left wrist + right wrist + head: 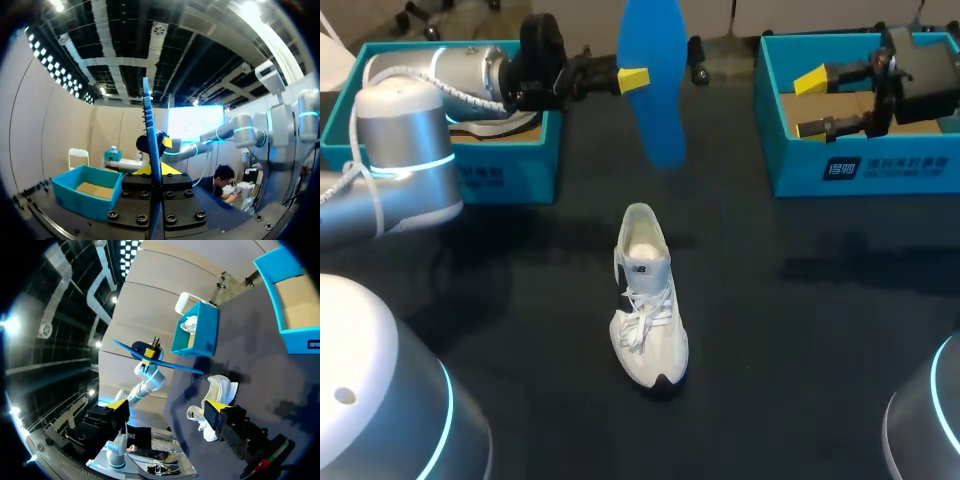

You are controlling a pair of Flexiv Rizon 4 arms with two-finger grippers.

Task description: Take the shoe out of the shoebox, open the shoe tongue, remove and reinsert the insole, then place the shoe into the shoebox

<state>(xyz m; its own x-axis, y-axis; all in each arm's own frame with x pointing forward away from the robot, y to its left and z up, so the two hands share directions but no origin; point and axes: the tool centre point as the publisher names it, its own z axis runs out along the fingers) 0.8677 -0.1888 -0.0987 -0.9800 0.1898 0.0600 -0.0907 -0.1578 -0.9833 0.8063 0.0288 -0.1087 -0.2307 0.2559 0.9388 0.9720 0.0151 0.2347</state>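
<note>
My left tool (633, 78) grips the blue insole (655, 70) above the desk's (800, 330) far edge, probably staged for reinsertion into the sneaker (648, 300); right tool (812, 103) hangs wide over a shoebox (860, 170).

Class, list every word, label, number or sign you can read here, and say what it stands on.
On the right shoebox, front wall: white print, too blurred to read.
On the left shoebox, front wall: white print, too blurred to read.
On the white shoe, tongue: a small dark mark, too small to read.
On the blue insole in the left hand: no print visible.
</note>
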